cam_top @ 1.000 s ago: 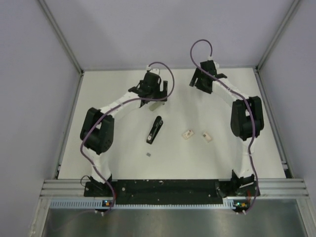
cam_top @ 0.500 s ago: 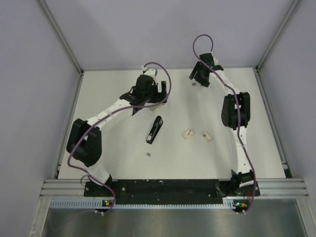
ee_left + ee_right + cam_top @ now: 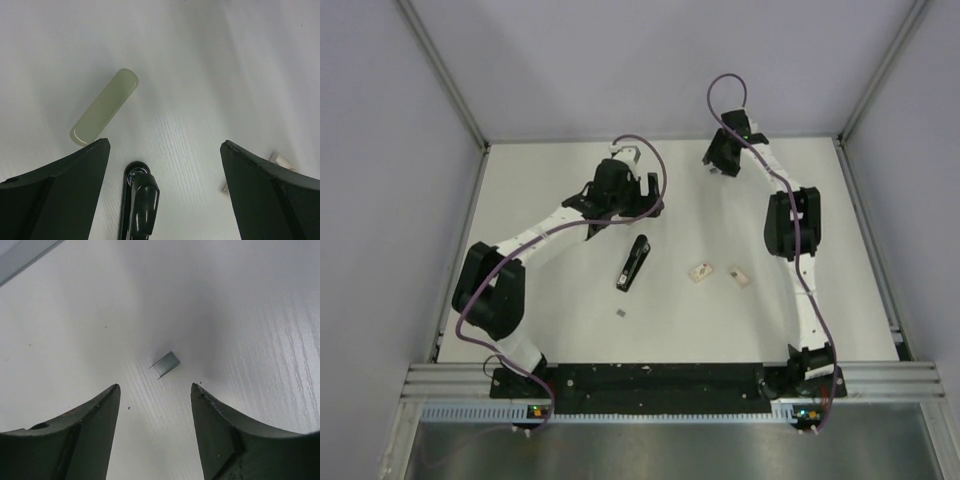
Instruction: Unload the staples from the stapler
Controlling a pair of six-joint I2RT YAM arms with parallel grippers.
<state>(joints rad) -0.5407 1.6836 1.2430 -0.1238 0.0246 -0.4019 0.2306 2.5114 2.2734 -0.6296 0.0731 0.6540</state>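
Note:
The slim black stapler lies on the white table at mid-centre, and its end shows at the bottom of the left wrist view. My left gripper hovers just beyond its far end, open and empty. A pale olive bar lies ahead of the left finger. My right gripper is near the back edge of the table, right of centre, open and empty. A small grey block of staples lies on the table just ahead of its fingertips.
Two small beige pieces lie right of the stapler; one shows past the right finger in the left wrist view. A tiny grey bit lies nearer the arm bases. Walls enclose the table on three sides.
The left arm's elbow swung out to the left and its gripper shifted slightly nearer, now covering the olive bar in the top view. The right arm stretched further toward the back.

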